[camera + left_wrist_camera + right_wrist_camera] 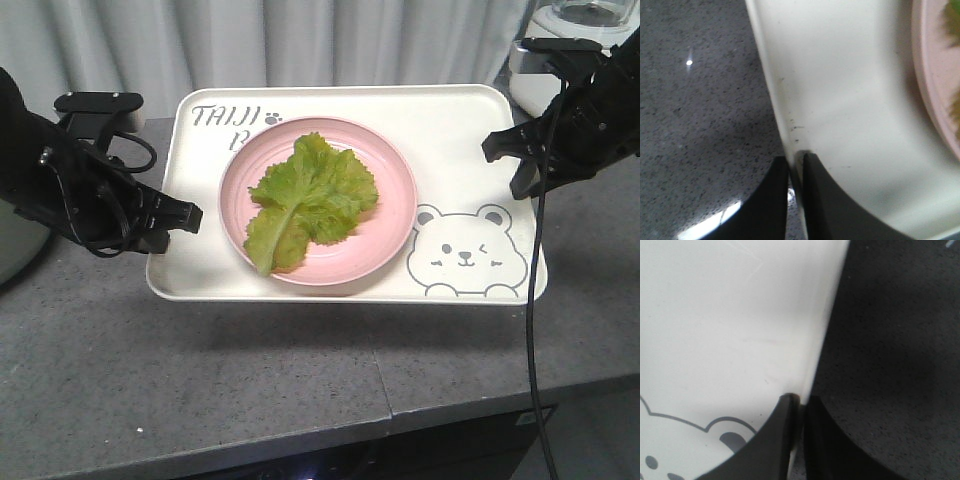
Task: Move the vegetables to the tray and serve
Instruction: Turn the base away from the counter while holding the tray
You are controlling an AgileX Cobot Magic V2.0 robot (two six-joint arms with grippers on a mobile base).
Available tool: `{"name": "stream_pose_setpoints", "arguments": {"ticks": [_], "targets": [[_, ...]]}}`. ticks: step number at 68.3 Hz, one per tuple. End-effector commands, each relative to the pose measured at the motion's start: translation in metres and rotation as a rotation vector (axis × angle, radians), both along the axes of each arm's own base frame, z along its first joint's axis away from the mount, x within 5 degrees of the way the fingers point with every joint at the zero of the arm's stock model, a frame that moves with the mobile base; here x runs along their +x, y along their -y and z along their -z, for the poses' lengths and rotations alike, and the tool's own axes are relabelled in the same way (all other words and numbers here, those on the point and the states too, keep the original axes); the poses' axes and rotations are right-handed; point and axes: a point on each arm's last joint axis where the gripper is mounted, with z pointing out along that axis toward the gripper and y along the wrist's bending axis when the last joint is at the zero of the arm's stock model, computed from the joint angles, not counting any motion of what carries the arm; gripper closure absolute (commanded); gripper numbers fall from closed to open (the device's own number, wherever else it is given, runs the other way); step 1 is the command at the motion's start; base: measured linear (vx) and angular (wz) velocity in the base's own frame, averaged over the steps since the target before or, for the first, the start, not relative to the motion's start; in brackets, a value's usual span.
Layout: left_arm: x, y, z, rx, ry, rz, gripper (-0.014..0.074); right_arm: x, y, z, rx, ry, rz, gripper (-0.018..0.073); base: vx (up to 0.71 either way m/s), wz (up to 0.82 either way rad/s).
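Note:
A ruffled green lettuce leaf (pixel 312 198), the vegetables, lies on a round pink plate (pixel 395 215). The plate rests on the cream bear-print tray (pixel 450 130), which casts a broad shadow on the counter below its front edge. My left gripper (pixel 180 225) is shut on the tray's left rim, with one finger on each side of the rim in the left wrist view (pixel 796 160). Over on the other side, my right gripper (pixel 503 170) is shut on the right rim beside the bear's ear (pixel 801 402). The left wrist view also catches the plate's edge (pixel 935 90) and a bit of leaf (pixel 952 20).
Beneath the tray lies a speckled grey countertop (pixel 300 380), its front edge close to the camera. At the back right stands a white appliance (pixel 560 50). A black cable (pixel 535 330) hangs from the right arm past the counter edge. A curtain closes off the back.

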Motion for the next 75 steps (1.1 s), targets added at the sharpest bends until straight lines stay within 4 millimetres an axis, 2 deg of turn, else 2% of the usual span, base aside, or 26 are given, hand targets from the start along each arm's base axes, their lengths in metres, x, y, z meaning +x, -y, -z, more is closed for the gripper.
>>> {"name": "stream_pose_setpoints", "arguments": {"ticks": [1, 75], "targets": [[-0.0049, 0.0097, -0.0291, -0.114, 0.134, 0.019, 0.0602, -0.0159, -0.0094, -0.0283, 0.067, 0.055, -0.062, 0.0565, 0.0, -0.28], [-0.0049, 0.0097, -0.0291, -0.114, 0.134, 0.019, 0.0602, -0.0159, -0.0094, -0.0283, 0.067, 0.055, -0.062, 0.0565, -0.01, -0.37]]}}
